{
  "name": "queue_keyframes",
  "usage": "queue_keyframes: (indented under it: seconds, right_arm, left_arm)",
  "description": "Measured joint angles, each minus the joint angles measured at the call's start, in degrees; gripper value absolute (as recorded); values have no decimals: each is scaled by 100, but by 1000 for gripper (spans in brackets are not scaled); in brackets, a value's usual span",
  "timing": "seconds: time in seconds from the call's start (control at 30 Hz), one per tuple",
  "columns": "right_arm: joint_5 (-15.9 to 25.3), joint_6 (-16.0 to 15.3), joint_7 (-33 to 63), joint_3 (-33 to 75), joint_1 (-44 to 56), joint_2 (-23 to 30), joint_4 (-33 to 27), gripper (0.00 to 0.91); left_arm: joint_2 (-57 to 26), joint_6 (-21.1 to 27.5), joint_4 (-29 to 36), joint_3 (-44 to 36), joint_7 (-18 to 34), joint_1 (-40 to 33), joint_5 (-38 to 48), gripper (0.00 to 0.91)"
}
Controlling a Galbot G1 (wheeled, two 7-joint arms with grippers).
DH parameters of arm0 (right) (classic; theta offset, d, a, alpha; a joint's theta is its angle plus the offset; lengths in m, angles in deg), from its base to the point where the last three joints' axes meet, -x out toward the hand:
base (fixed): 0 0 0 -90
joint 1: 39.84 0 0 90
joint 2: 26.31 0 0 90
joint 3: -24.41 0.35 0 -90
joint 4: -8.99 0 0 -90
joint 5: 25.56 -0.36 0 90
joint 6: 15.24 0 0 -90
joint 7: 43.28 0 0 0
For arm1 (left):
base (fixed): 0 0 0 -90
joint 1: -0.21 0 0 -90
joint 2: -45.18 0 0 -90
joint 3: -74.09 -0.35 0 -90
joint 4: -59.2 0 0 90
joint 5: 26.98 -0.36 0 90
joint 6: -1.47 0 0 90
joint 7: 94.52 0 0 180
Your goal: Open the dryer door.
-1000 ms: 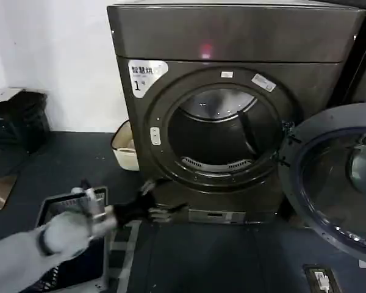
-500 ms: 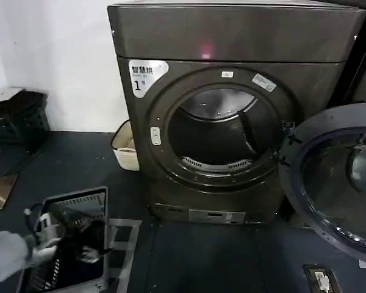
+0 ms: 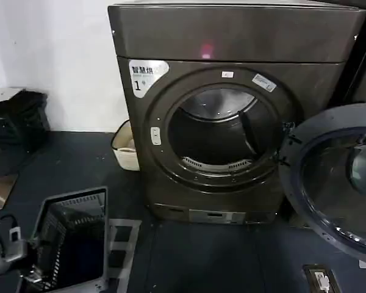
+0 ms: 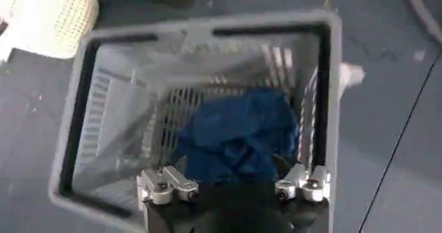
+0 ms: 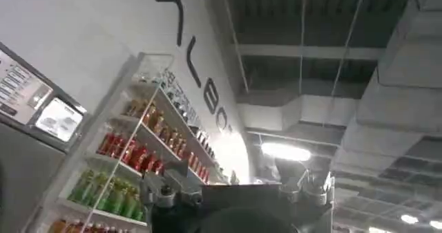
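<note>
1. Head view is showing the dryer (image 3: pixel 232 122) standing against the white wall, its white "1" sticker (image 3: pixel 146 74) at the upper left of the front and a small pink light (image 3: pixel 205 50) glowing above the opening.
2. The dryer door (image 3: pixel 335 180) is hanging wide open at the machine's right side, hinged there, leaving the drum opening (image 3: pixel 215 135) uncovered.
3. The left tool (image 4: pixel 233 186) is hovering low at the robot's left, over a grey slatted basket (image 4: pixel 83 82) on the dark floor; its fingers are standing apart, holding nothing.
4. A blue cloth (image 4: pixel 238 137) is lying inside that basket.
5. The right tool (image 5: pixel 235 189) is pointing up toward a ceiling and store shelves, fingers spread apart and empty.
</note>
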Motion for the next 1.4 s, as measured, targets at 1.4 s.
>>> queue_keyframes:
  seconds: [1.4]
  right_arm:
    - [-26, -5, -84, 91, 79, 118, 89, 907]
  left_arm:
    - [-25, 399, -90, 54, -189, -85, -222, 907]
